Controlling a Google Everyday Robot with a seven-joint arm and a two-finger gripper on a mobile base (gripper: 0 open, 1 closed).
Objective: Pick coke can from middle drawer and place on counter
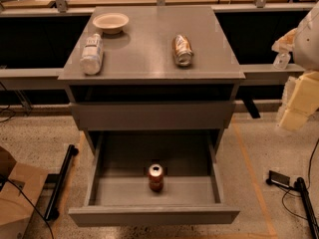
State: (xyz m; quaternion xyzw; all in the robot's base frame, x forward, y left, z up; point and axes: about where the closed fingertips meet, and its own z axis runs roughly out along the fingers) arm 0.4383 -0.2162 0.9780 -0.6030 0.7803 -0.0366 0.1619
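The coke can (155, 177), red with a silver top, stands upright near the front middle of the open middle drawer (93, 176). The drawer is pulled out towards me at the bottom of the grey cabinet. The counter (144, 46) is the cabinet's flat grey top, above. My gripper (298, 103), with cream-coloured parts, hangs at the right edge of the view. It is beside the cabinet above the height of the counter, well to the right of and above the can, and it holds nothing that I can see.
On the counter a beige bowl (110, 22) stands at the back left. A clear white-labelled bottle (91, 54) lies on the left and a brownish-gold can (182, 50) lies on the right. A closed drawer front (152, 114) sits above the open drawer. A cardboard box (15, 198) and cables (291, 183) are on the floor.
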